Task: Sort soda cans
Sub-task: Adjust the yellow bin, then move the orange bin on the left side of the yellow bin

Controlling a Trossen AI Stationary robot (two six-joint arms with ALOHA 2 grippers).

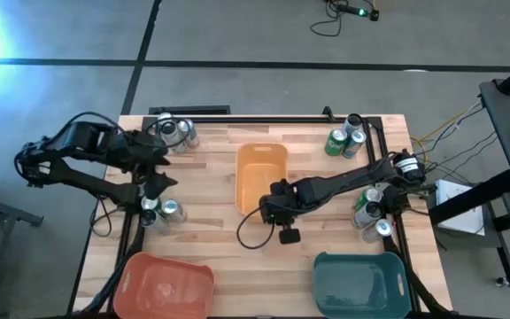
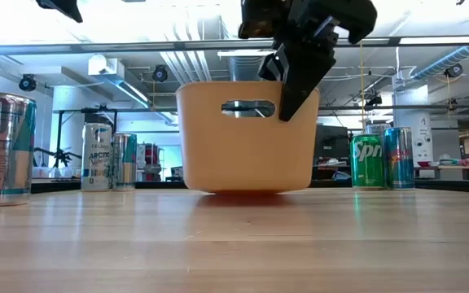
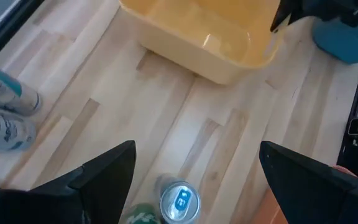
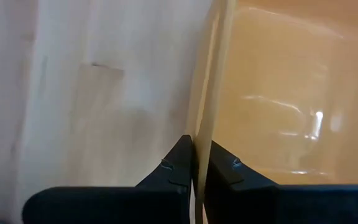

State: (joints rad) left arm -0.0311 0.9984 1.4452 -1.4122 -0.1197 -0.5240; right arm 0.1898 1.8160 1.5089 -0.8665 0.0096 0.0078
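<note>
Right now the right gripper (image 4: 196,163) is pinched on the near rim of the orange bin (image 1: 262,168) at table centre, one finger inside, one outside. Left gripper (image 3: 194,180) hangs w/ fingers spread wide above a silver-blue can (image 3: 180,200) at the left edge. Other soda cans (image 1: 345,140) stand in clusters at far-left, far-right & right side. Red bin (image 1: 166,283) near-left, teal bin (image 1: 359,282) near-right.

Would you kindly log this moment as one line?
right gripper: shut on orange bin wall | left gripper: open above soda cans | red, teal bins empty
</note>
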